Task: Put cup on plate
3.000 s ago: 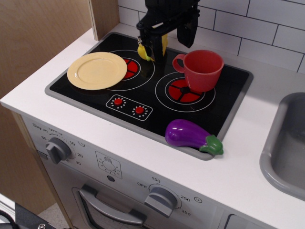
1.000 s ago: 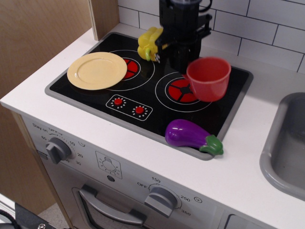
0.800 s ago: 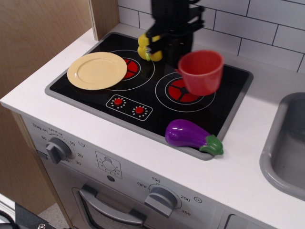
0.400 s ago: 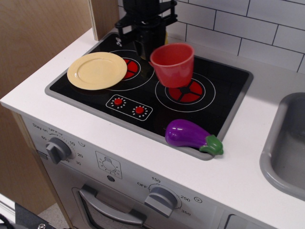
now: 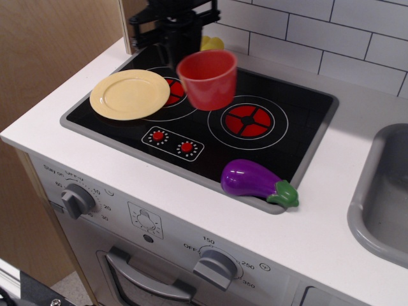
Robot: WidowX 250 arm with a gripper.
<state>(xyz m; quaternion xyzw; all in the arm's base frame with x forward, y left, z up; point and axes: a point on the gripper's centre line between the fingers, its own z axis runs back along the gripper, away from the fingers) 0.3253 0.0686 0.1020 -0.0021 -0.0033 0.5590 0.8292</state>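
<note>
Red cup [image 5: 207,78] hung above the stove top, grasped by the black gripper [image 5: 173,46] behind it. Pale yellow plate [image 5: 129,94] sat apart toward the counter's left edge, purple eggplant [image 5: 257,182] near the front edge.

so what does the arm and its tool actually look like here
Only the lower end shows, at the top edge of the picture. The tool is matte black all over, blocky and angular, with a thick, roughly cylindrical column in the middle and flat bracket-like pieces jutting out to both sides. No cables, markings or coloured parts are visible. Its fingertips are hidden behind the red cup.
</note>
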